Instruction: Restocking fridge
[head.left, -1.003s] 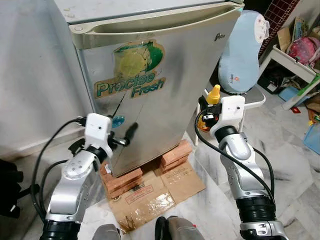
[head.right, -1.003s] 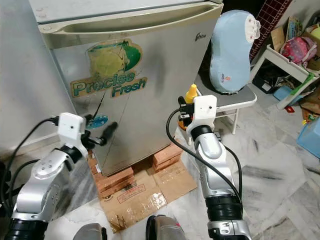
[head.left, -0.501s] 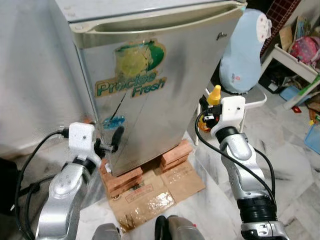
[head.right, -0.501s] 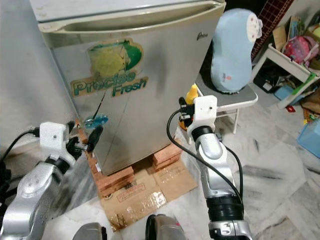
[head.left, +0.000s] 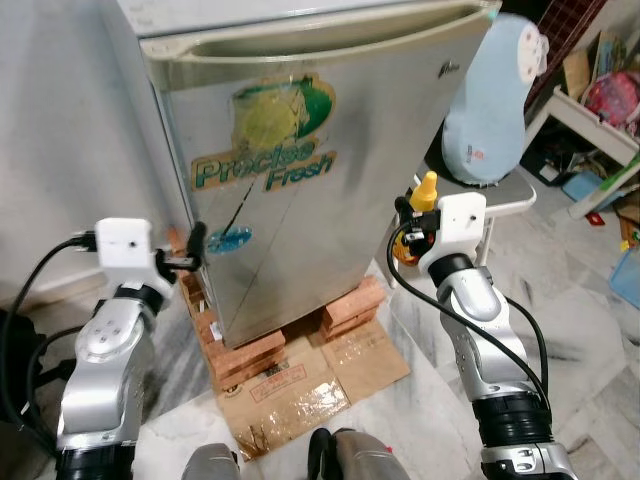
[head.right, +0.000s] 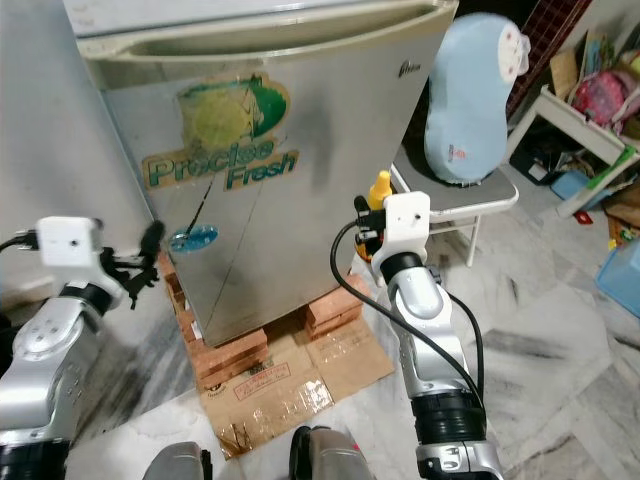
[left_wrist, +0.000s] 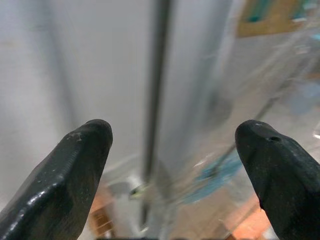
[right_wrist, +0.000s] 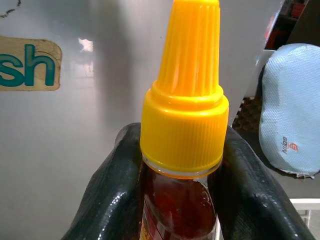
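Observation:
A small silver fridge (head.left: 300, 150) with a green "Precise Fresh" sticker stands before me, door closed, raised on bricks (head.left: 350, 305). My right gripper (right_wrist: 172, 170) is shut on a bottle (right_wrist: 182, 125) of dark sauce with a yellow cap (head.left: 427, 190), held upright near the fridge's right front corner. My left gripper (left_wrist: 172, 150) is open, its fingertips (head.left: 197, 238) at the fridge's left front edge, beside the blue sticker (head.left: 230, 240). The left wrist view looks along that edge, where the door meets the side wall.
Flattened cardboard (head.left: 300, 385) lies on the marble floor under the fridge front. A pale blue cushion (head.left: 490, 110) stands on a white stool (head.left: 505, 200) to the right. Clutter and a white shelf (head.left: 595, 110) fill the far right. A grey wall (head.left: 60, 150) is on the left.
My left arm has swung left and up, from in front of the door to the fridge's left front edge. The right arm with the bottle has stayed put.

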